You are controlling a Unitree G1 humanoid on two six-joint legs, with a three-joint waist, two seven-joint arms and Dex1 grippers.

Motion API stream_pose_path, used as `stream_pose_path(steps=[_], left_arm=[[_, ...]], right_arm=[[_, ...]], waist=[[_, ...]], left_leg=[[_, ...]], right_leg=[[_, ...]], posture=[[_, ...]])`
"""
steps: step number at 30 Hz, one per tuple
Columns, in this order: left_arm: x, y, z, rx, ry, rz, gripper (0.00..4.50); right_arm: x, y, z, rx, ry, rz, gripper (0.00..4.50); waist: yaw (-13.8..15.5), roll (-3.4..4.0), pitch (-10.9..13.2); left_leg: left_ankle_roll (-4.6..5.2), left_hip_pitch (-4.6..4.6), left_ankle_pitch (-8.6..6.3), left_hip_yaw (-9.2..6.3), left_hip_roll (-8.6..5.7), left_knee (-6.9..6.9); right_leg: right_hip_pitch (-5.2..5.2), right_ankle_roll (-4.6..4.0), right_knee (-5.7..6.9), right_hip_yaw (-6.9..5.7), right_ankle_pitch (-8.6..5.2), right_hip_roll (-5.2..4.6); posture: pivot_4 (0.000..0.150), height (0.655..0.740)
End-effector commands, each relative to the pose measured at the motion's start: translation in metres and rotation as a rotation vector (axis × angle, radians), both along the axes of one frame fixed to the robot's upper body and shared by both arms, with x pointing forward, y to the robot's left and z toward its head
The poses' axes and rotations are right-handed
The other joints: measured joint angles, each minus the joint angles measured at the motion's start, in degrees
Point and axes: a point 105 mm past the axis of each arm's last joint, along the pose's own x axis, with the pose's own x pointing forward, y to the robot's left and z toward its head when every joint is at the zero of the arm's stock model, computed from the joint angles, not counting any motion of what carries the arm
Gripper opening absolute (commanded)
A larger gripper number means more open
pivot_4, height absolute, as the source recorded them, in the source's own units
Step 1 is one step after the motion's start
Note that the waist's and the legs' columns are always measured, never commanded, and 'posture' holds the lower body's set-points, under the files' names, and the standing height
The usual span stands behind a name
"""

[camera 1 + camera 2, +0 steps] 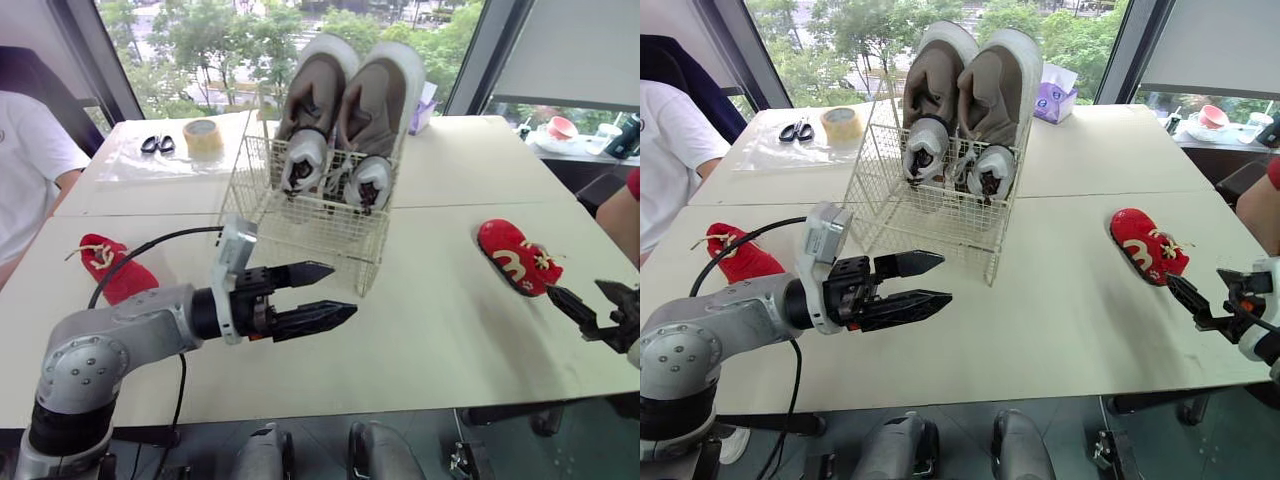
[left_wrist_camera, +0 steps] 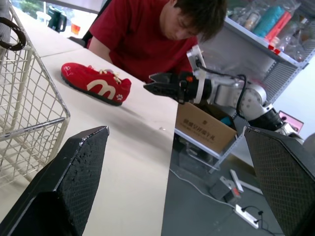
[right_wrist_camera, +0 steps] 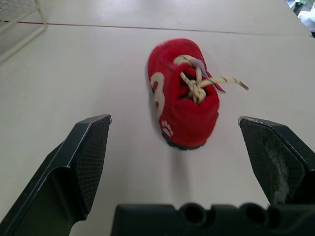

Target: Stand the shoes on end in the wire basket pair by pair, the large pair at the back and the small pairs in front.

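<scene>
- Small red cream-laced fabric shoe point(image 3: 183, 93): just ahead of your right gripper point(image 1: 578, 292), long axis roughly along its reach.
- That gripper: spread, empty, nearer arm.

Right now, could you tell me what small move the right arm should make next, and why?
Probably ease the right gripper forward until its open fingers straddle the red shoe. The shoe lies on the table straight ahead, not yet between the fingers, and the large pair already stands at the back of the basket.
</scene>
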Motion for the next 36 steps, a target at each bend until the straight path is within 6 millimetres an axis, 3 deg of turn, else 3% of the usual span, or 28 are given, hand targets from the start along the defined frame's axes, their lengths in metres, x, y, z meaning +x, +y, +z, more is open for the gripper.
stream_pose_path(steps=[1, 8, 16, 22, 29, 36], left_arm=[[-0.004, -0.001, 0.008, -0.003, -0.034, -0.015, 4.49], [0.001, 0.012, 0.014, 0.059, -0.058, 0.015, 4.49], [0.007, 0.024, 0.021, 0.13, -0.085, 0.021, 4.49], [0.007, 0.031, 0.023, 0.171, -0.088, 0.012, 4.49], [0.009, 0.041, 0.027, 0.218, -0.099, 0.029, 4.49], [0.007, 0.049, 0.031, 0.235, -0.103, 0.069, 4.49]], right_arm=[[0.005, -0.003, -0.001, -0.014, -0.041, 0.012, 4.5], [0.02, -0.004, -0.03, 0.014, -0.034, 0.024, 4.5], [0.035, -0.004, -0.048, 0.044, -0.069, 0.01, 4.5], [0.054, 0.004, -0.055, 0.071, -0.085, 0.054, 4.5], [0.097, -0.004, -0.063, 0.066, -0.124, -0.017, 4.5], [0.109, 0.008, -0.062, 0.081, -0.171, -0.003, 4.5]], waist=[[0.1, 0.03, 0.0], [0.2, 0.07, 0.0], [0.1, 0.08, 0.0], [0.0, 0.1, 0.0], [-0.4, 0.13, 0.0], [-0.2, 0.13, 0.0]], left_leg=[[0.0, 0.0, 0.0, -0.01, 0.0, 0.0], [0.0, -0.03, 0.0, -0.02, -0.01, -0.01], [0.0, -0.04, 0.0, -0.02, -0.03, -0.04], [-0.01, -0.03, 0.0, 0.01, -0.03, -0.04], [-0.02, -0.03, 0.01, 0.02, -0.03, -0.06], [-0.08, -0.04, 0.04, 0.04, -0.03, -0.16]], right_leg=[[0.0, -0.02, 0.0, 0.0, -0.01, 0.01], [-0.02, -0.08, 0.0, 0.0, -0.01, 0.01], [-0.04, -0.07, -0.02, 0.0, -0.01, 0.0], [-0.06, -0.1, -0.01, 0.0, 0.01, 0.0], [-0.09, -0.14, -0.01, 0.02, 0.03, 0.01], [-0.09, -0.1, -0.01, 0.02, 0.03, -0.01]], posture=[[0.15, 0.74], [0.15, 0.74], [0.15, 0.74], [0.15, 0.74], [0.15, 0.74], [0.15, 0.74]])
